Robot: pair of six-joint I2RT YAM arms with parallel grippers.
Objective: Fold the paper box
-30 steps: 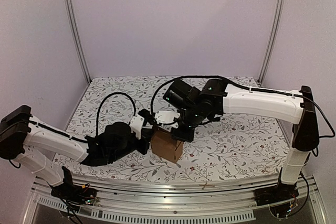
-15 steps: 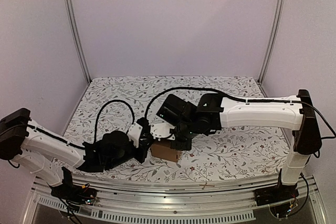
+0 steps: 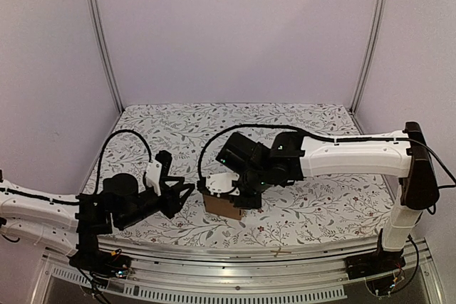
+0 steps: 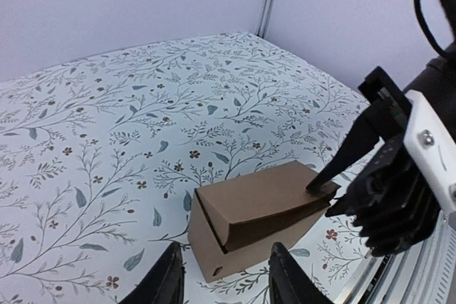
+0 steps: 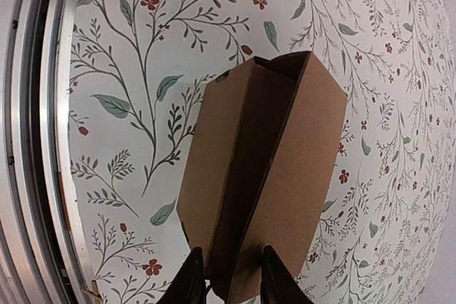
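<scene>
The paper box (image 3: 223,206) is a folded brown carton lying on the floral cloth near the front middle. In the left wrist view the paper box (image 4: 263,204) shows a lid flap lapping over its front side, slightly ajar. My left gripper (image 3: 182,194) stands open a short way left of it, and its fingers (image 4: 169,279) touch nothing. My right gripper (image 3: 239,194) hangs over the carton's right end, open, its fingertips straddling the edge of the paper box (image 5: 285,154). One right fingertip (image 4: 335,170) rests on the lid's corner. The carton's far side is hidden.
An aluminium rail (image 3: 235,258) runs along the table's near edge, close in front of the box, and the rail (image 5: 35,105) also shows in the right wrist view. Black cables (image 3: 125,137) loop above both arms. Metal posts (image 3: 100,40) and pale walls enclose the back.
My left gripper has opened and drawn back to the left. The right arm has lowered, the box now lies flat, and the right jaws have widened.
</scene>
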